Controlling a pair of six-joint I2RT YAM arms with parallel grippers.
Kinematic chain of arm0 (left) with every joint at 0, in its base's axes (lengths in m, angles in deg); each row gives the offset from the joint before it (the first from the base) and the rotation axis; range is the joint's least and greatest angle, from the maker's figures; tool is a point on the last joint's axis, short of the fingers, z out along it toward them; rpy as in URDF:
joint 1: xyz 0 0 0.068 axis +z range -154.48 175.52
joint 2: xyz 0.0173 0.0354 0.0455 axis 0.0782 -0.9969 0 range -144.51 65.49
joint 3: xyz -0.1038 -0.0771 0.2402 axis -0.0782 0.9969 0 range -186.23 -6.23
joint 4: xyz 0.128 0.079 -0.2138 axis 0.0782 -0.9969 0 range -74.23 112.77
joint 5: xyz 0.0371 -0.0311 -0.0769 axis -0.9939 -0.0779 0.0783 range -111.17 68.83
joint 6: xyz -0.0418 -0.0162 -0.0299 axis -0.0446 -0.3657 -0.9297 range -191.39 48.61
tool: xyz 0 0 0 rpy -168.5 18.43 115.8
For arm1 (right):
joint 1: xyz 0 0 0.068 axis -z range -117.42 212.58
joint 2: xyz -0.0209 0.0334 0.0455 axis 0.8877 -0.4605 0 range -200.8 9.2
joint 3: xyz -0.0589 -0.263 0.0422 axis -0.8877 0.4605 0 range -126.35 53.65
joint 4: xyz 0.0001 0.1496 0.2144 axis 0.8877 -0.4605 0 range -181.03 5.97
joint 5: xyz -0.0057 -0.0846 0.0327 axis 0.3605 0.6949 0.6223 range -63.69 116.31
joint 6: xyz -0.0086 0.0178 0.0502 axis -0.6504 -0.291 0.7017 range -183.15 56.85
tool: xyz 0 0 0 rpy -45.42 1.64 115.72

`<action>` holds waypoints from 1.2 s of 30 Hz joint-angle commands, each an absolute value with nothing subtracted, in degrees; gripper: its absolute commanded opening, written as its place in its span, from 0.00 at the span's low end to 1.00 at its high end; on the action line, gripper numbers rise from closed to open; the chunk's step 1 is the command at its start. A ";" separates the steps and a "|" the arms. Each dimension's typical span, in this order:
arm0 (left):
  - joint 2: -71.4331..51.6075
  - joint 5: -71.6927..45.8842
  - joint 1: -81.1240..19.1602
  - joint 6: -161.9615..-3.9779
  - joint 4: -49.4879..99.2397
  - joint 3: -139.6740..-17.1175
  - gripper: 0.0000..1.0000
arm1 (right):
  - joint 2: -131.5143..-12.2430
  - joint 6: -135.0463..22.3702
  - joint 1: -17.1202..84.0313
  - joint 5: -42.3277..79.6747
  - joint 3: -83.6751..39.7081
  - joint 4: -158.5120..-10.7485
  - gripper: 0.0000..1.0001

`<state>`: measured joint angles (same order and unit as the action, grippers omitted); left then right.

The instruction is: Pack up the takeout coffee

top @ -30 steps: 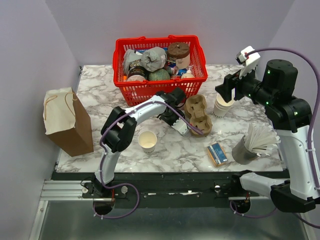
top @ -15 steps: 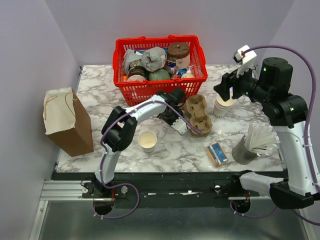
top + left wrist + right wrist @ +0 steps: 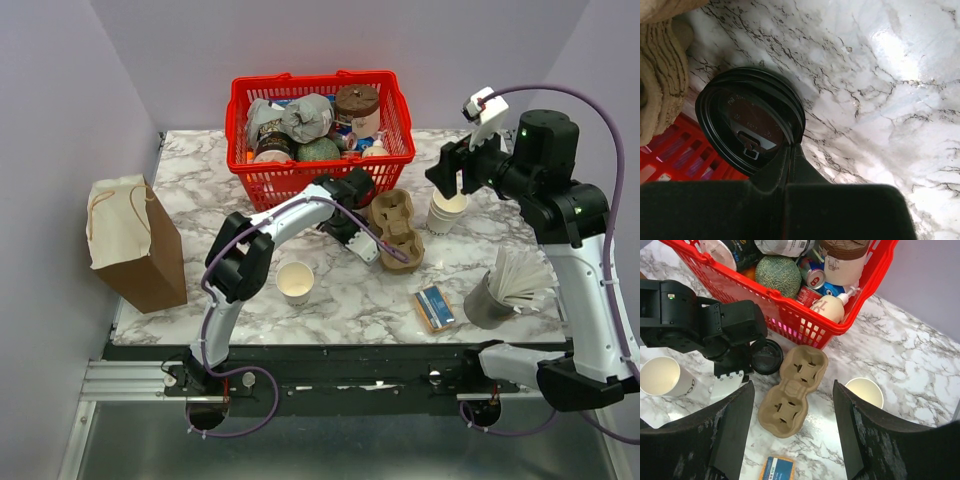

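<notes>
Looking down from above and behind the arm bases, taking in the whole table from bag to right arm. Riding the left wrist, peering very close past the left gripper at a lid and bare marble, catching slivers of carrier and basket at the left edge. Riding the right wrist higher up, facing down and back toward the left arm, framing the same lid, carrier and basket between the fingers of the right gripper. Sharing carrier and basket with the top view too.

Left claw pinched shut, low; right claw spread wide, raised.
</notes>
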<state>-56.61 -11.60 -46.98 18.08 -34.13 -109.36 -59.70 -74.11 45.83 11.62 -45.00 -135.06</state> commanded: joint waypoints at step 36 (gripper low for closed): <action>-4.39 39.56 -30.15 -86.81 16.32 -60.95 0.00 | -61.20 -71.95 44.14 -18.85 -29.25 -117.44 0.85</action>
